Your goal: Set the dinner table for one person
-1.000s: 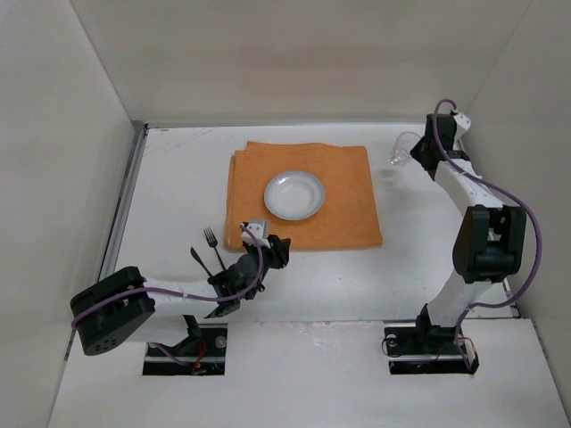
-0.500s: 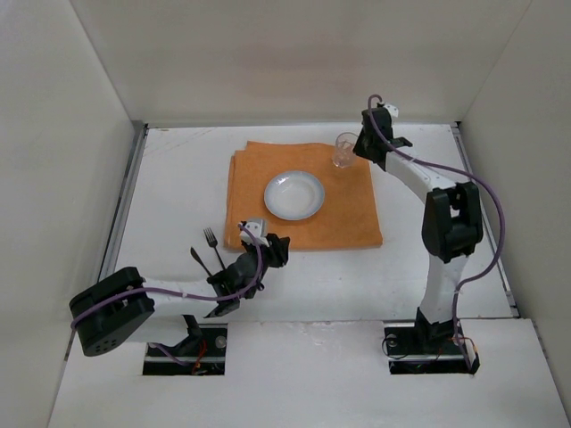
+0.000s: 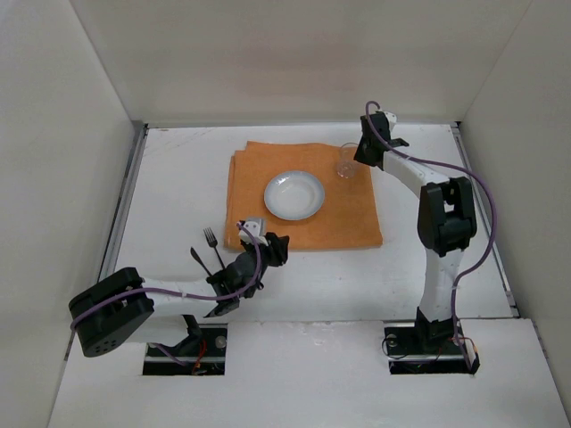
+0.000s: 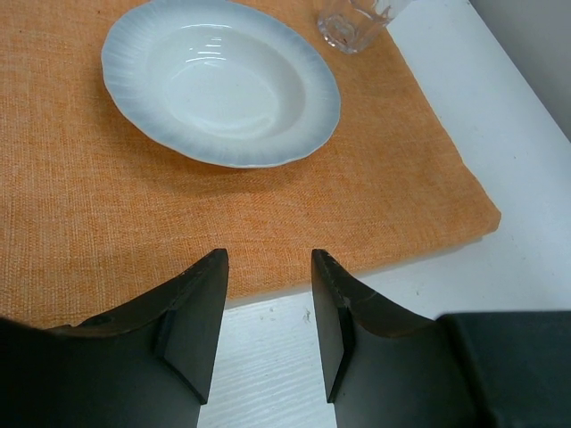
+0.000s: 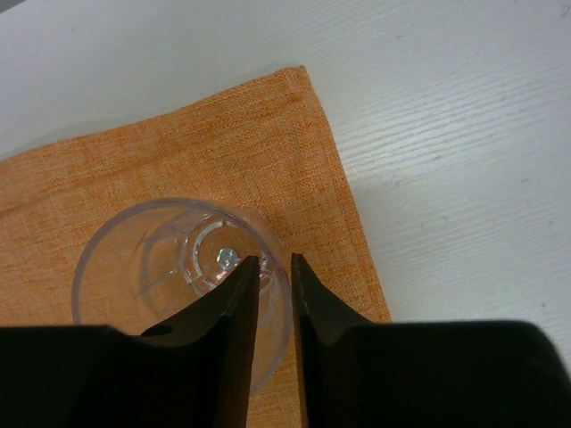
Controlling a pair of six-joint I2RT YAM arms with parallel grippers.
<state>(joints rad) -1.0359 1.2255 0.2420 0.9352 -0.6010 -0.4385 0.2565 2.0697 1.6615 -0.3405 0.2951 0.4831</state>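
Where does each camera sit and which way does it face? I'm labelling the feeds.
Top external: high behind the robot, looking down on the table; left arm and right arm show.
Left wrist: low, facing the bowl across the placemat; left hand shows.
Right wrist: looking down into the glass; right hand straddles its rim.
Shared: both wrist views show glass and placemat.

Dinner table (image 3: 178, 178) — orange placemat (image 3: 357, 214), fork (image 3: 211, 237)

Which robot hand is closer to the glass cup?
Right. The right gripper is at the glass, its fingers either side of the rim. The left gripper is off the placemat's near edge, with the bowl between it and the glass.
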